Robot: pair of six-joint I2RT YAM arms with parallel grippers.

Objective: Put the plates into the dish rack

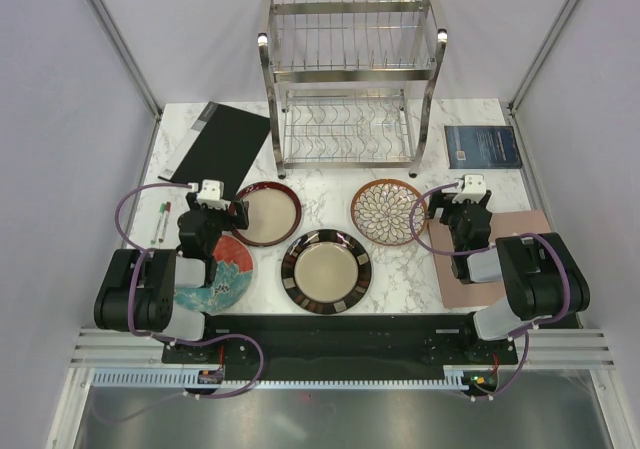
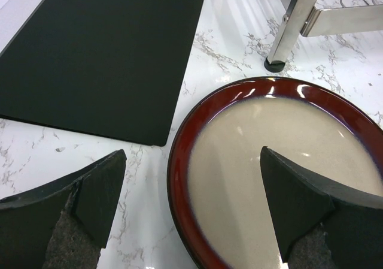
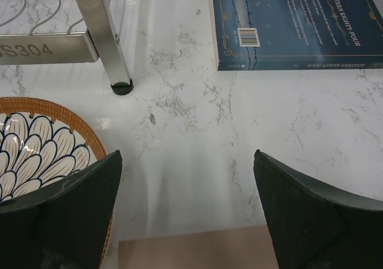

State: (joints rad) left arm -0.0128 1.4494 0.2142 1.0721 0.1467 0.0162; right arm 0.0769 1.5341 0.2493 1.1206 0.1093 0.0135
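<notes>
Field notes, reading left to right.

- The left gripper [image 1: 226, 211] is hanging with its jaws spread wide and holding nothing. It is straddling the edge of the round plate with a dark-red rim and beige centre [image 1: 268, 212]. I judge it is lining up a rim pinch.
- The round red plate with teal flowers [image 1: 215, 274] is lying partly under that arm.
- The round plate with a black-checked rim [image 1: 326, 270] is lying flat, front-centre.
- The tall two-tier stainless wire dish rack [image 1: 350, 79] is standing at the far edge. No plate is showing in it.
- The round brown plate with white petals [image 1: 388, 210] is lying flat, right of centre.
- The right gripper [image 1: 466, 207] is also gaping, empty, just beside that plate.

The wrist views are adding detail. On the left, one finger is over marble and the other over the beige centre, though I cannot tell the height. On the right, bare marble and the edge of a pinkish-brown board are lying between the fingers, with the petal plate off to one side.
</notes>
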